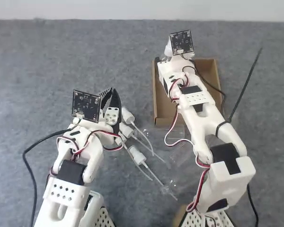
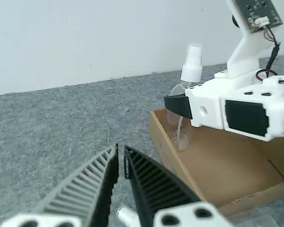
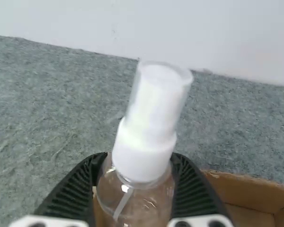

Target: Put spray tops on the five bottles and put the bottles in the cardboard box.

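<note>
My right gripper (image 3: 140, 163) is shut on a clear bottle (image 3: 132, 201) fitted with a white spray top (image 3: 151, 118). It holds the bottle upright over the far end of the cardboard box (image 2: 213, 165). The same bottle (image 2: 181, 120) and its spray top (image 2: 192, 64) appear in the left wrist view, over the box wall. My left gripper (image 2: 121, 150) hangs shut and empty above several loose spray tops (image 1: 132, 137) with long tubes on the grey carpet. One spray top (image 2: 127, 216) lies just below its fingers.
The cardboard box (image 1: 209, 71) sits at the back right, partly under the right arm. Faint clear shapes, perhaps bottles (image 1: 180, 137), lie on the carpet between the arms. A black cable tie (image 1: 246, 80) on the right arm sticks up right of the box. Open carpet spreads to the left and back.
</note>
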You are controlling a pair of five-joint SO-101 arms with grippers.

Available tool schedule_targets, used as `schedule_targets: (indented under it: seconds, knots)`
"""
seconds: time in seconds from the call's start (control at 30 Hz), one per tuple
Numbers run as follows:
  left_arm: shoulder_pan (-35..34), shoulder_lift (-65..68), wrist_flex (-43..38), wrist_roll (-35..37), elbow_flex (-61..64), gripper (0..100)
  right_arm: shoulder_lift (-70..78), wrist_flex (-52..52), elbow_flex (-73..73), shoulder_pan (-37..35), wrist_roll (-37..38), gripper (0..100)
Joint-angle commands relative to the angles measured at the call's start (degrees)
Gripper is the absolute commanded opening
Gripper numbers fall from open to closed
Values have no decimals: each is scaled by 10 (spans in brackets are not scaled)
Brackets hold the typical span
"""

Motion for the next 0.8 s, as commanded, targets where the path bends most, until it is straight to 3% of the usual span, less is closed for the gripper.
schedule_targets:
  seconds: [0.0,0.77]
  knots:
    - [0,-5,-12,-4,-5,10,-14,-10,-37,5,-8,6]
    - [-1,-5,-12,-4,-5,10,24,-16,-14,1,-7,6]
